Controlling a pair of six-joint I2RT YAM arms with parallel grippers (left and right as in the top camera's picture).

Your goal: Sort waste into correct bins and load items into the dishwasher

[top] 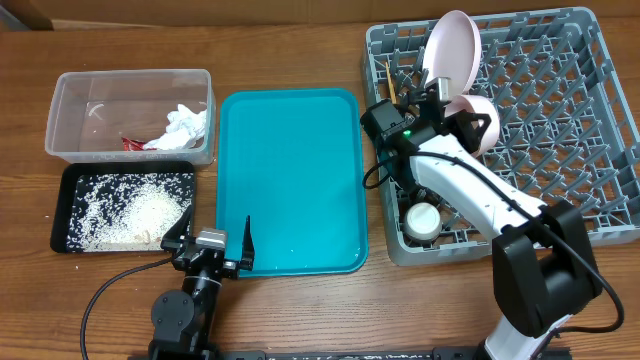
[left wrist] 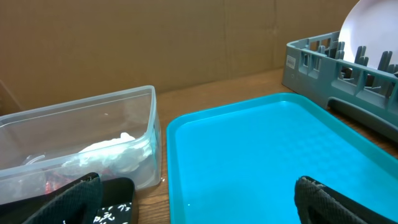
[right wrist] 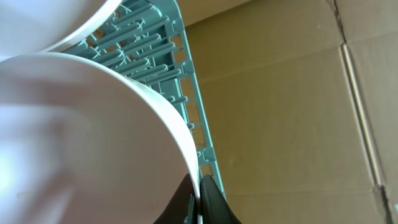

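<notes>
Wooden table (top: 300,40), dish rack (top: 560,150), right hand (right wrist: 198,188) clamped on rim of likely bowl (top: 484,128), left hand (top: 217,228) apart

Desk (top: 300,40): brown wood-grain top, filling the overhead frame from edge to edge.
Wall (left wrist: 155,43): plain brown cardboard, standing at the far edge of the desk across the upper half of the left wrist frame; creased, with a long seam at the right of the right wrist frame.
Light: even and soft, with only faint shadows.
</notes>
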